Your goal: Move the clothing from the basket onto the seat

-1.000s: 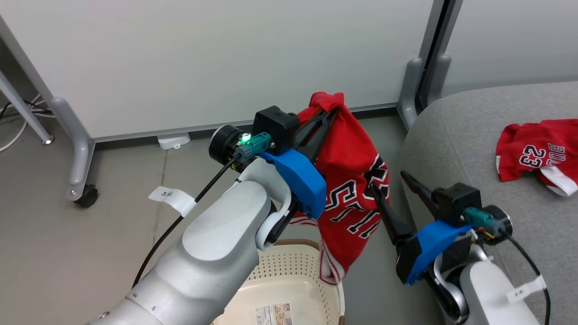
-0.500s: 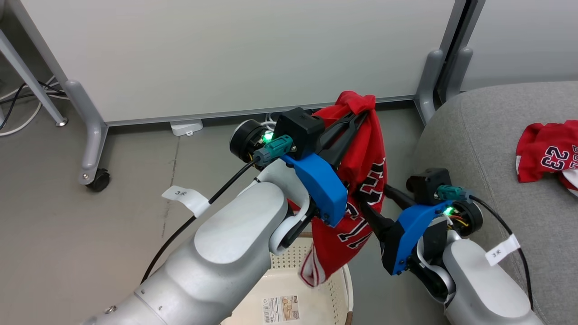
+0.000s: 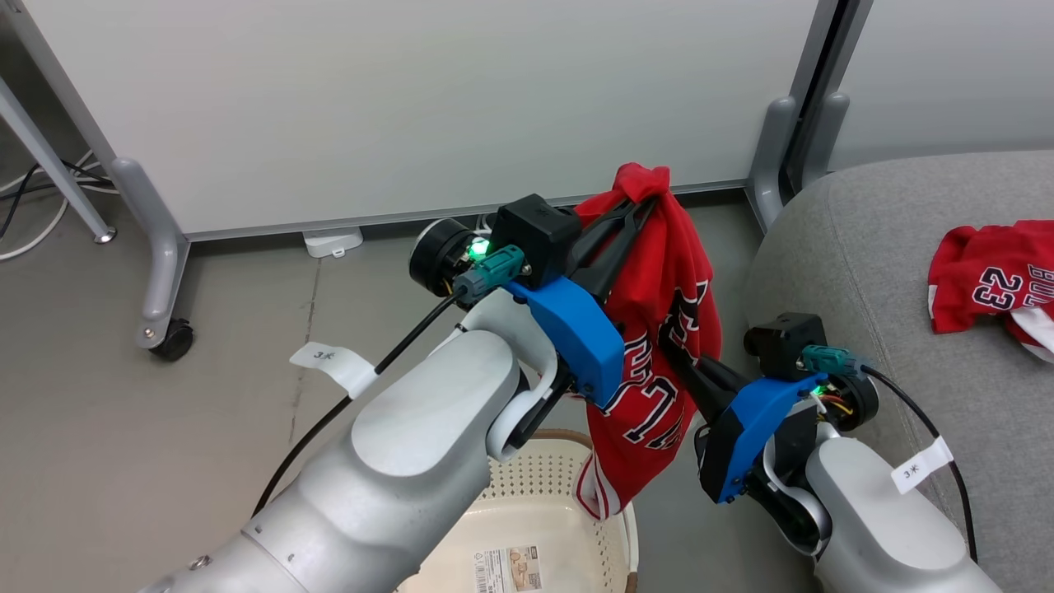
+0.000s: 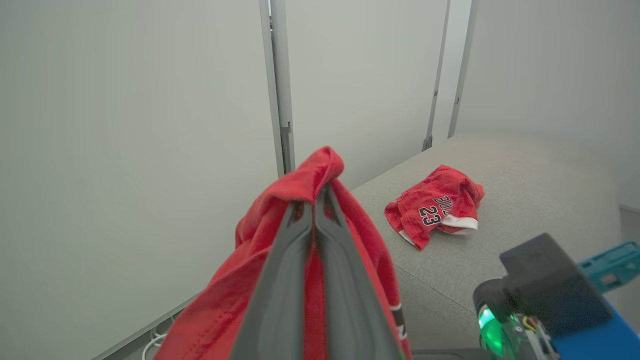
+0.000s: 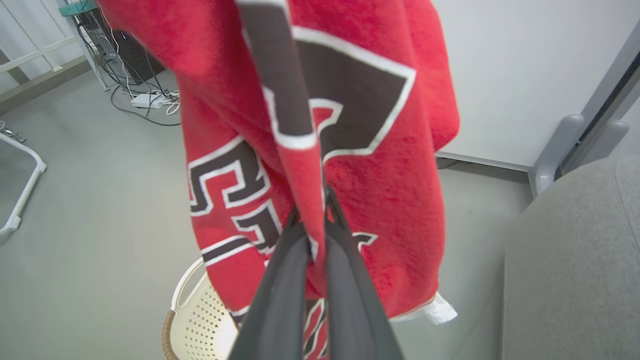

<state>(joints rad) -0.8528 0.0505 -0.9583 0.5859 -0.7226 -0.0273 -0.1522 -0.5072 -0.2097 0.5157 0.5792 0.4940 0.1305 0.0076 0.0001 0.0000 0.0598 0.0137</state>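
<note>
Left end effector [image 3: 649, 200], centre: clamped on hanging jersey [image 3: 663, 387]. Right end effector [image 5: 311, 222]: pinching its fold. Second garment [image 3: 980, 280] on seat [image 3: 856, 272], right edge.

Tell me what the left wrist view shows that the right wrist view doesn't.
Left wrist view: the crumpled red garment lying on the seat, with its number 23. Right wrist view: the basket below the hanging red garment, plus trailing cables. Shared: that hanging garment, pinched in each view's own shut jaws, the grey seat and white panels.
</note>
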